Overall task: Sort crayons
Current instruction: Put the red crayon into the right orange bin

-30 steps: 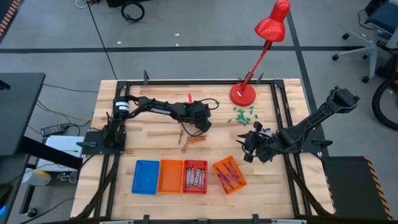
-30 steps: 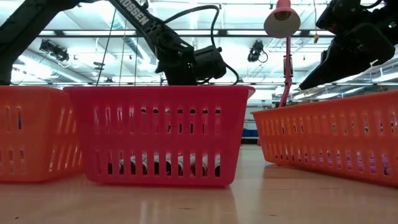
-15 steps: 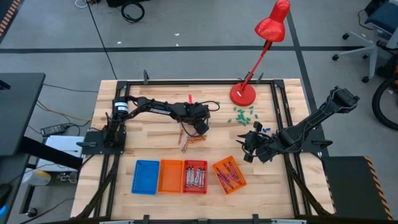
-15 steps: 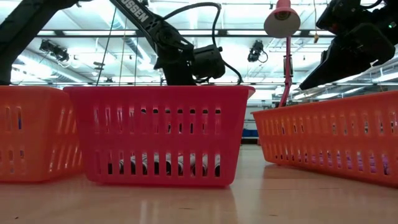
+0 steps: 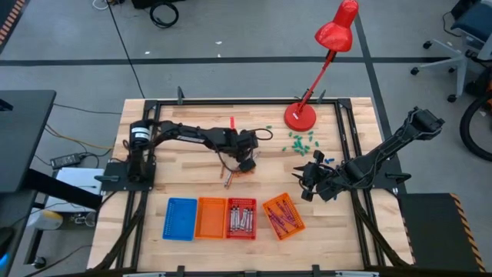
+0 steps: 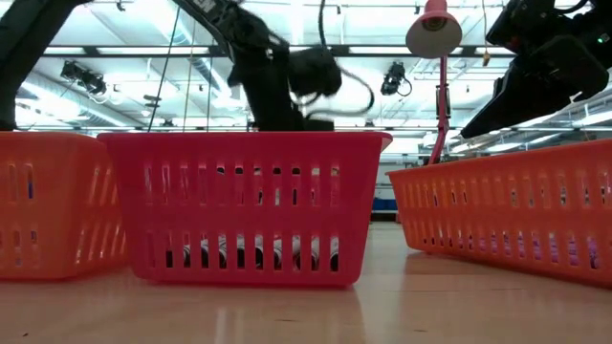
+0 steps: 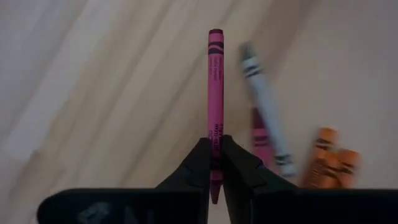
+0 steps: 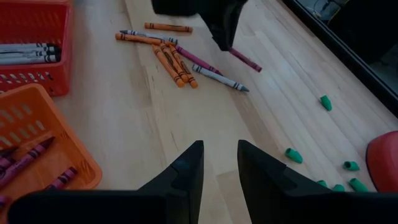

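Left gripper [image 5: 246, 160], frame centre, arm extended from the left, pinches a pink crayon [image 7: 215, 93] above the loose crayons [image 5: 237, 175]. Right gripper [image 5: 305, 183], centre right, hovers with fingers spread. Wooden table [image 5: 184, 177]; baskets [image 5: 231, 218] lower centre; red lamp [image 5: 319, 61] upper right.

I see a pink crayon [image 7: 215, 93] with black bands, a grey one [image 7: 266, 112] with dark stripes, and orange crayons [image 7: 329, 165] on the pale wood-grain desk [image 5: 184, 173]. The baskets run blue [image 5: 179, 218], orange [image 5: 210, 218], red [image 5: 241, 218], orange [image 5: 284, 216]. The lamp [image 5: 321, 54] is red; small bits [image 5: 300, 141] are green.
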Tool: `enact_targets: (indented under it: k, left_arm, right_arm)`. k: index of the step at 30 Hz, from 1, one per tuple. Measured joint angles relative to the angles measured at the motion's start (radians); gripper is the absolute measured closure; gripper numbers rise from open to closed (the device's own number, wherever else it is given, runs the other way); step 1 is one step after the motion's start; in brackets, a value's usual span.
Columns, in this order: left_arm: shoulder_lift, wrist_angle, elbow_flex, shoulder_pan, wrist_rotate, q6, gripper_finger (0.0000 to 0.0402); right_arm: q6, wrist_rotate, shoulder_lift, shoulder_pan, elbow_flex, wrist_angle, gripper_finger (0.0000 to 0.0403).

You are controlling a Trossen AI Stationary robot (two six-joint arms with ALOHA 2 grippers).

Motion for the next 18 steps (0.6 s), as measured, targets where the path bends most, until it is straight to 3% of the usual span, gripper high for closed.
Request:
enact_targets:
  k: [5,9,18]
  left_arm:
    - [-0.018,0.079,0.001,-0.064,0.007,0.114,0.0370]
    - [-0.017,0.229,0.003,-0.135,0.095,0.230,0.0370]
    - [-0.016,0.462,0.003,-0.291,0.105,0.668,0.0370]
  right_arm:
    - [-0.001,0.000,0.000,0.000,0.000,0.001,0.0300]
    - [-0.001,0.000,0.000,0.000,0.000,0.001,0.0300]
    - [-0.001,0.000,0.000,0.000,0.000,0.004,0.0300]
